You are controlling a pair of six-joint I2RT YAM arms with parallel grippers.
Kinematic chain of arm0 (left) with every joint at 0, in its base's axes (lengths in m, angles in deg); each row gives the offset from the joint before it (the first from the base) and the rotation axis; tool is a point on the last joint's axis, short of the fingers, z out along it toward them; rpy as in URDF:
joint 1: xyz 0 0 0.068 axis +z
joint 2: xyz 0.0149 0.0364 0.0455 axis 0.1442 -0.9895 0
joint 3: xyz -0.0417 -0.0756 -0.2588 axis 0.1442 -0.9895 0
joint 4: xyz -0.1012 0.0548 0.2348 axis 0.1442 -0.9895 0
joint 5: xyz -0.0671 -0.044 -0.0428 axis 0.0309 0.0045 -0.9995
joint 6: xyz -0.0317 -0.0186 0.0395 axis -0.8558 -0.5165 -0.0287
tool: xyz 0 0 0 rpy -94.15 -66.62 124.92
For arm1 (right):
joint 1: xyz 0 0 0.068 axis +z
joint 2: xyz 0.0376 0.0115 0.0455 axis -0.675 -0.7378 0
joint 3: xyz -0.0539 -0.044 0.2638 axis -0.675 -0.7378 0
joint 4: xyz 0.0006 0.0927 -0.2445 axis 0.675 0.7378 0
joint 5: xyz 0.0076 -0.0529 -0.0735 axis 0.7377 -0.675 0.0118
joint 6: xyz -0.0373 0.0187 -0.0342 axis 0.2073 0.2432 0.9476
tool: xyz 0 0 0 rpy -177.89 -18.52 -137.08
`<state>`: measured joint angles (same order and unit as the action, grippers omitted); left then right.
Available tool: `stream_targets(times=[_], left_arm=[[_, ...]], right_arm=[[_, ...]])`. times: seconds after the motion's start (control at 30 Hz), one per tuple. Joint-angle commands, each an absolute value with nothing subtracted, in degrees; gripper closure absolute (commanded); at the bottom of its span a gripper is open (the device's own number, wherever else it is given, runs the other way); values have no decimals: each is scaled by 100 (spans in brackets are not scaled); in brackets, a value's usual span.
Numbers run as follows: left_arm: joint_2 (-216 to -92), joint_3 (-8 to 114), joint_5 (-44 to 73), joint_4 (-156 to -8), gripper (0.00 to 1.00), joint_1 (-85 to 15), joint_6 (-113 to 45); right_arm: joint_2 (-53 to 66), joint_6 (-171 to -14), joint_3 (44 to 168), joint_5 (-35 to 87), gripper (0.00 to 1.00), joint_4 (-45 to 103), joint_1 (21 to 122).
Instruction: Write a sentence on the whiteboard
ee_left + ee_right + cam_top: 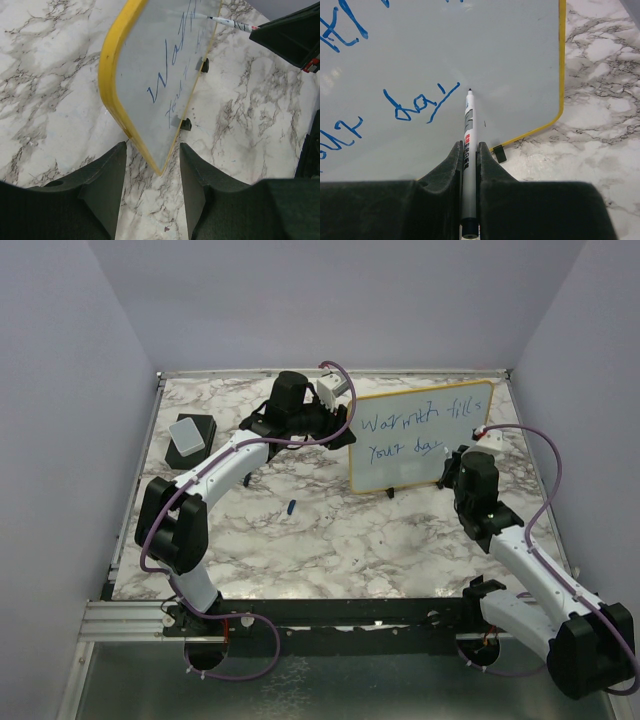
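Note:
The whiteboard (420, 455) stands upright at the back right, on its feet. On it is the sentence (410, 425) in blue, in two lines. My right gripper (468, 145) is shut on a white marker (468, 125). The marker's tip sits at the board (520, 50), just right of the word "day" (420, 102). My left gripper (152, 147) is open at the board's left edge (107, 85), with one corner of the board reaching in between the fingertips. Whether the fingers (107, 172) touch the board I cannot tell.
A black eraser block with a grey top (188, 438) lies at the back left. A small blue cap (291, 506) lies on the marble table (330, 540) in front of the board. Side walls close in the table on the left and right.

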<state>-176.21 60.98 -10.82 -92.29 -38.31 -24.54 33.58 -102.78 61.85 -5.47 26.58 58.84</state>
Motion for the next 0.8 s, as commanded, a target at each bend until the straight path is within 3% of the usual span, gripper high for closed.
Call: stream_targets(times=[0.0,0.37,0.77], left_arm=[[-17432,6135,-1156,-9144,51,-3861,-2430],[-17432,6134,-1155,-9148,51,-3861,-2430],[-17411,6144,-1152,-9148,51,-3861,-2452]], right_arm=[[3317,-10270,6126,-450,99,2468,5845],[3476,-10266,6129,-511,99,2596,5845],[4245,-10710,6402,-1147,99,3778,5841]])
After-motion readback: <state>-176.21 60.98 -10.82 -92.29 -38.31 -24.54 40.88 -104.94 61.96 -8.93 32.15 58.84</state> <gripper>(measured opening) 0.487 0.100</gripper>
